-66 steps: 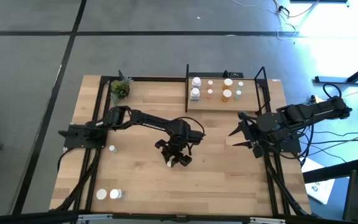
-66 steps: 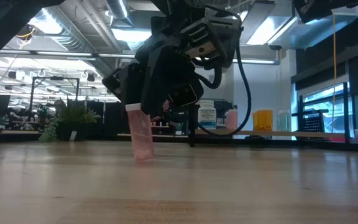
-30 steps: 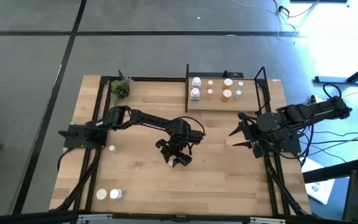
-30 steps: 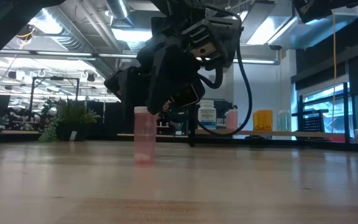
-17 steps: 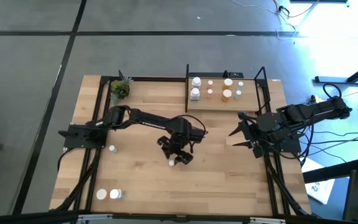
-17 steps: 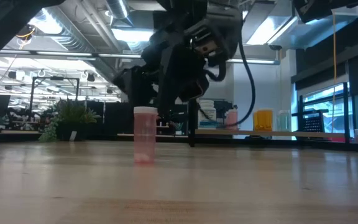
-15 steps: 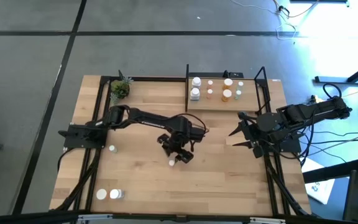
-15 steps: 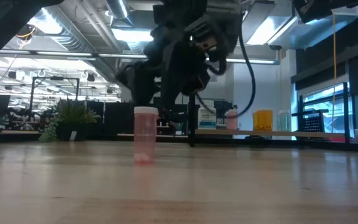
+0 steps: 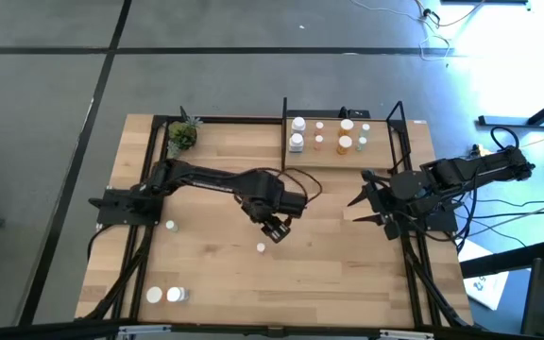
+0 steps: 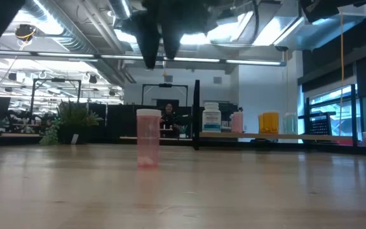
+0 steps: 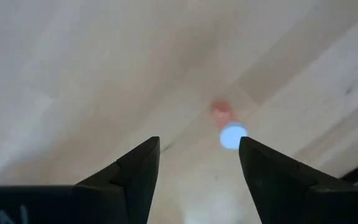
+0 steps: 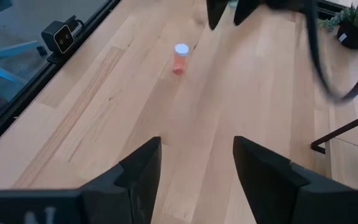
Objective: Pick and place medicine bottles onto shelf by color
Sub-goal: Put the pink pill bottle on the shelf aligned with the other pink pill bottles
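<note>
Three white bottles (image 9: 165, 294) wait near the table's left edge and front corner. Mid-table, the left gripper (image 9: 276, 228) hangs released above and just behind a pink bottle (image 9: 260, 247) standing upright and untouched by either arm. This looks like a handover: the right gripper (image 9: 367, 202), also spread wide and idle at the right edge, would need to reach in, clamp the bottle and carry it to the shelf (image 9: 343, 154) – beside the pink one there, I judge.

You see a pale, smooth wood bench (image 9: 215, 274) and a translucent pink plastic bottle (image 10: 148, 138) with a white cap.
</note>
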Robot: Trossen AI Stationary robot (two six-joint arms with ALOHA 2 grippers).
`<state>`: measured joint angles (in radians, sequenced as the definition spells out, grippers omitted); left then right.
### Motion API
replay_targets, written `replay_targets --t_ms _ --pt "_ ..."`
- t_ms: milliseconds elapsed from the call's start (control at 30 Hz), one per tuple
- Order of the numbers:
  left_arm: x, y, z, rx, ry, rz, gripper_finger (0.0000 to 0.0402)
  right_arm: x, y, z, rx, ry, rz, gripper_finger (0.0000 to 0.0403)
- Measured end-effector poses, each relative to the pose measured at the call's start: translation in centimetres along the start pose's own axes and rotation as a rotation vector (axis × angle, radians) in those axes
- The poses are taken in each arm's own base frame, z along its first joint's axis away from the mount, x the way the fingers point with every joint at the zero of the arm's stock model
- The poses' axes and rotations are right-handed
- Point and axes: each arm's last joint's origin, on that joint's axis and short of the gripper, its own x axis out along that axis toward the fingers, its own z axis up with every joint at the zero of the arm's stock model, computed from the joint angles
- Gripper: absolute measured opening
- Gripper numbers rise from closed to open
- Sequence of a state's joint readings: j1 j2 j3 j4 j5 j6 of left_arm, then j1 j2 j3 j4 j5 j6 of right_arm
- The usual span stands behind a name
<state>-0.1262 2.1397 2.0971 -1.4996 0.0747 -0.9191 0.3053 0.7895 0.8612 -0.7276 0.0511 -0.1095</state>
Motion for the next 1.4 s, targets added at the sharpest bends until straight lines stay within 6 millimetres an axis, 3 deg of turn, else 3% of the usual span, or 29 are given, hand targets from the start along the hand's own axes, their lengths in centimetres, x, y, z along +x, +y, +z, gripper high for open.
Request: replay_targets --t_ms 200,400,667,967,1400 --pt "-3.4 -0.6 -4.2 0.021 -0.211 0.05 0.0214 0.0 0.0 0.1 0.0 -0.006 -0.001 0.0202" --pt "-5.1 -1.6 -9.1 0.015 -0.472 0.151 0.0214 0.0 0.0 0.1 0.0 -0.006 -0.001 0.0202" --pt "-4.8 -3.5 -14.2 0.202 -0.562 0.169 0.0214 0.0 0.0 0.1 0.0 -0.006 -0.001 0.0202" --pt "-4.4 -4.7 -18.8 0.255 -0.581 0.126 0.0214 0.0 0.0 0.1 0.0 -0.008 -0.001 0.0202" --pt "-4.3 -5.1 -22.9 0.212 -0.662 0.06 0.0214 0.0 0.0 0.2 0.001 -0.026 -0.003 0.0202"
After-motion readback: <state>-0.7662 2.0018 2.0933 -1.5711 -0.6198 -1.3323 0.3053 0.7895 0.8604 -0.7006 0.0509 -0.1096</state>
